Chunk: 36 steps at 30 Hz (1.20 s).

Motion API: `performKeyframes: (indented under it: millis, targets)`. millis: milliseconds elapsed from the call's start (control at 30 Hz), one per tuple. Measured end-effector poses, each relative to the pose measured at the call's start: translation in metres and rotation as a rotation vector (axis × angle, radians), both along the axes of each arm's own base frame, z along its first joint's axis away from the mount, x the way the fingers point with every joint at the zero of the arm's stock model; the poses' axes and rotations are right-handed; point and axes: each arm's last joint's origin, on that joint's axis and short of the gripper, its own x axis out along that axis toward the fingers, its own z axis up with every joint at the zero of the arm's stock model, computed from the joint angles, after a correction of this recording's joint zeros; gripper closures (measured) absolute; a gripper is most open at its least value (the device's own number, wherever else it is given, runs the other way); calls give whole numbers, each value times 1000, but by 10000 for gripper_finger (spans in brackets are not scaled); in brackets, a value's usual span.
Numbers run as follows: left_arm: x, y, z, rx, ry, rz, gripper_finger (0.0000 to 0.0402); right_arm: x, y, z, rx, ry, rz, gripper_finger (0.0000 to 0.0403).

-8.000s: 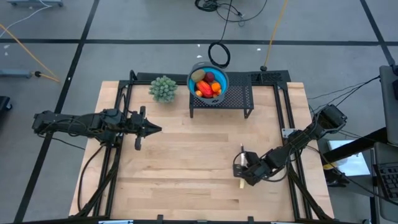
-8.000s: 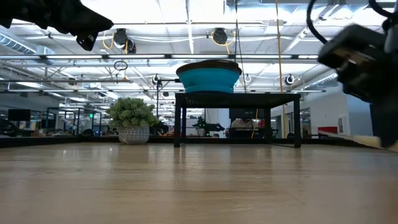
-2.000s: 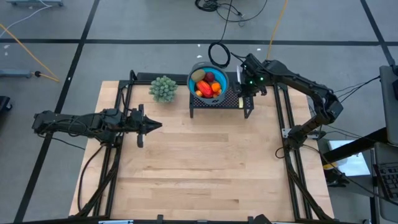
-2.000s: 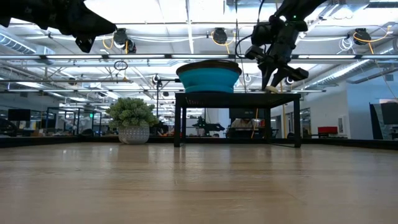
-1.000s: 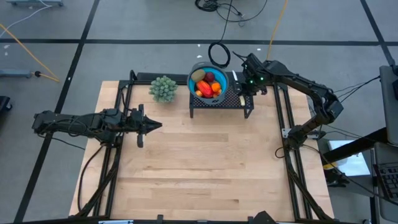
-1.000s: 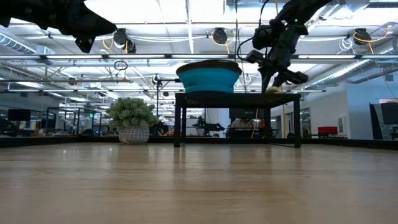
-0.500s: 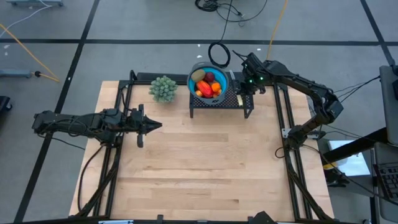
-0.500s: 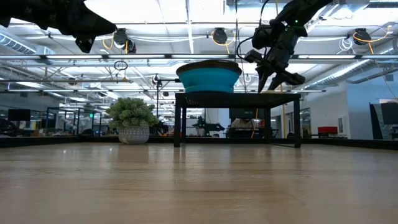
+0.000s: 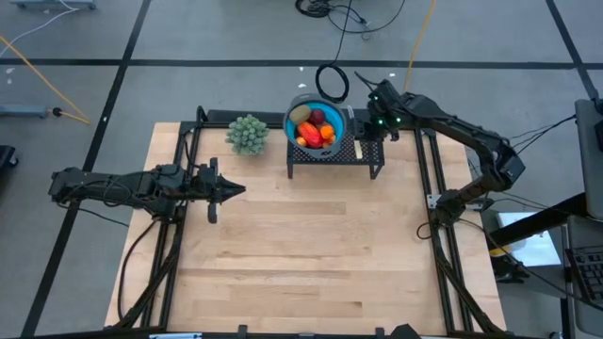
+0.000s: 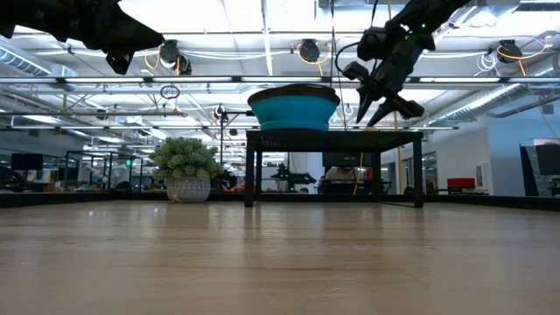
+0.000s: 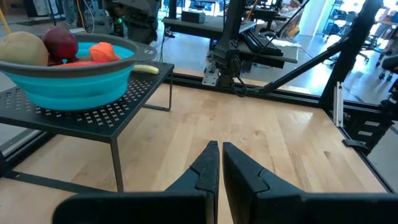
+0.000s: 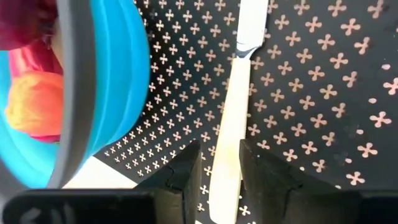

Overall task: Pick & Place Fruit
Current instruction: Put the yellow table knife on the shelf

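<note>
you have the fruit (image 9: 314, 126) heaped together in the blue bowl at the far middle of the table, raised on a black perforated stand. a red-orange elongated piece (image 9: 310, 133) lies across the heap, a dark red round one (image 11: 60, 43) sits at the far side, an olive-green oval (image 9: 300, 114) rests to its left, and small orange bits fill the near right.

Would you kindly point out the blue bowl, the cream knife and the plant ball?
blue bowl (image 10: 293, 111): low view, its side wall.
cream knife (image 12: 233, 106): right wrist view, middle of its handle.
plant ball (image 9: 248, 133): high view, top of its foliage.
</note>
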Motion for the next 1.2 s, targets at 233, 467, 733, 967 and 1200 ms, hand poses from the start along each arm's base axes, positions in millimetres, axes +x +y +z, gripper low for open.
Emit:
performKeyframes:
  millis: [233, 467, 733, 967, 1200]
  targets:
    - [0, 0, 0, 3, 1, 0, 382, -3, 3, 4, -1, -2, -3, 305]
    - [0, 0, 0, 1, 1, -1, 382, 1, 13, 3, -2, 32, 81, 312]
    - [0, 0, 0, -2, 0, 0, 382, 4, 23, 5, -36, 52, 167, 344]
    - [0, 0, 0, -23, -1, -6, 382, -2, 25, 10, -100, 88, 188, 396]
    - [0, 0, 0, -23, -2, -6, 382, -7, 33, 6, -93, 209, 202, 401]
